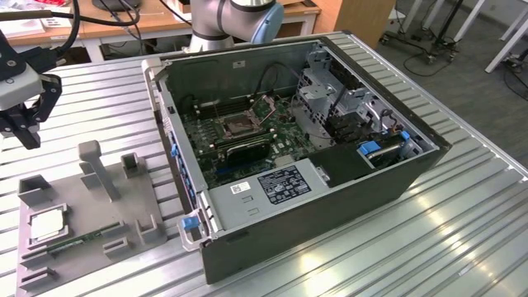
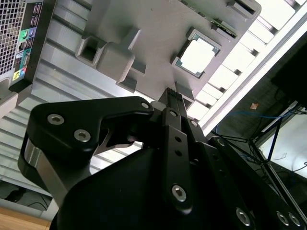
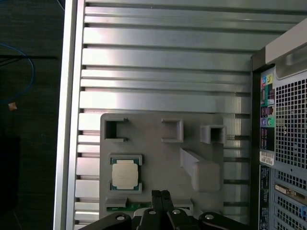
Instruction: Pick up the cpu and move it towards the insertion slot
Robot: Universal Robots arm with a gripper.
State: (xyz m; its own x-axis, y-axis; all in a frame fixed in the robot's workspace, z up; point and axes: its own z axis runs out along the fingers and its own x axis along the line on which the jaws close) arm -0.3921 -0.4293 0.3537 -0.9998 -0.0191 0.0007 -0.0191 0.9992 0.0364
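At the exterior view's left the gripper [image 1: 29,141] hangs over the table [image 1: 462,247] with its fingers [image 3: 157,199] pressed together on nothing. Below it and apart from it, the cpu [image 1: 48,224] lies flat in its pocket on the grey fixture [image 1: 115,204], just beside a memory stick [image 1: 78,242]. Further right lies the open case [image 1: 330,204], and the insertion slot [image 1: 237,125] sits on the green board inside, well apart from the cpu.

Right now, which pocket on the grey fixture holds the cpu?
The low square pocket beside the green memory stick: the cpu fills it with its silvery face. The taller open pockets on the fixture stand empty.
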